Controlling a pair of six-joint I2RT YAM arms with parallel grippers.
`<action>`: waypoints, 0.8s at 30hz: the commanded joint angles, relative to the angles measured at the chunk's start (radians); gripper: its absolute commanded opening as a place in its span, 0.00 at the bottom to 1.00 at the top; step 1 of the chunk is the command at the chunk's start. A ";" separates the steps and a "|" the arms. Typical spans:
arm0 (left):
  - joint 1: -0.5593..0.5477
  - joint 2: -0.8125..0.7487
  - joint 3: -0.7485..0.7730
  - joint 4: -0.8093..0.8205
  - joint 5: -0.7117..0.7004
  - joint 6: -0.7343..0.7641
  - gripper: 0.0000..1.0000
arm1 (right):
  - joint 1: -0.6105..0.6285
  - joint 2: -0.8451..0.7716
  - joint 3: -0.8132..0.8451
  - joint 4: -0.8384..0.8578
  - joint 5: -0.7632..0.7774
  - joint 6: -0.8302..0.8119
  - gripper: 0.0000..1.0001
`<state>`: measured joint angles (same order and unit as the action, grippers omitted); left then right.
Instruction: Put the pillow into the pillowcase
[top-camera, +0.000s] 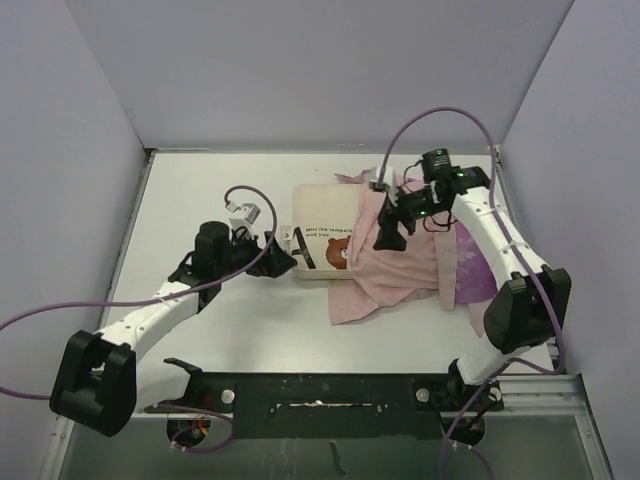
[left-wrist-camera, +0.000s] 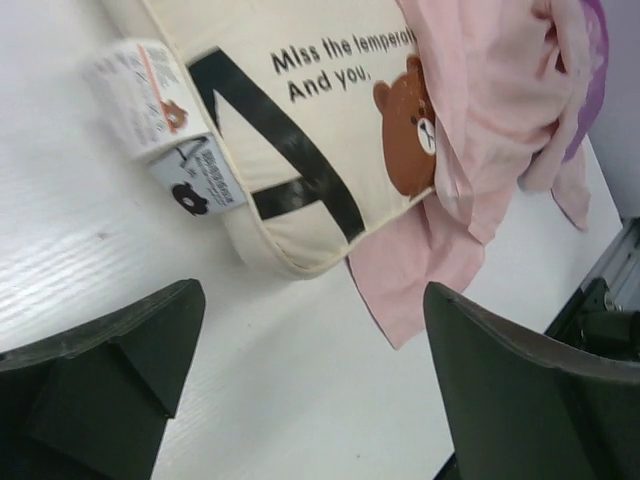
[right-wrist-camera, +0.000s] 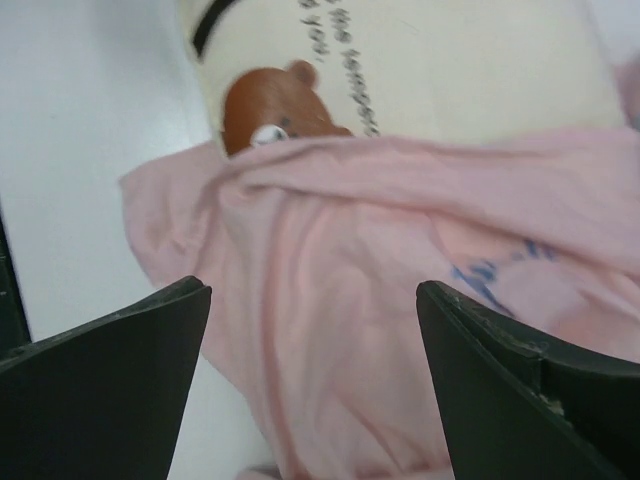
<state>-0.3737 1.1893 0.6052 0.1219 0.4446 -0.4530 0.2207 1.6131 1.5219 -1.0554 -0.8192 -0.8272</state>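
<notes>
Pillow lies on the worktop, its right end apparently inside the pillowcase — covered up to the bear face. Left tool and right tool stand open and empty, likely poised to regrip.

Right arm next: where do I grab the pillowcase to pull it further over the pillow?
Pinch the pillowcase at its hem where it crosses the pillow beside the bear face, coming down from above with the open right gripper. That raised fold probably gives the easiest bite.
</notes>
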 joint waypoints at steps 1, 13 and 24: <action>0.097 -0.082 0.051 -0.008 -0.038 -0.035 0.98 | -0.158 -0.050 -0.048 0.121 0.150 0.099 0.89; 0.189 0.284 0.197 0.142 0.242 -0.368 0.89 | -0.346 0.065 -0.147 0.352 0.538 0.292 0.91; 0.029 0.672 0.444 0.079 0.348 -0.285 0.49 | -0.333 0.049 0.028 0.225 0.336 0.219 0.00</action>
<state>-0.3187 1.7527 0.9535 0.1799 0.6827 -0.7635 -0.1230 1.7138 1.4261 -0.7990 -0.3614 -0.5674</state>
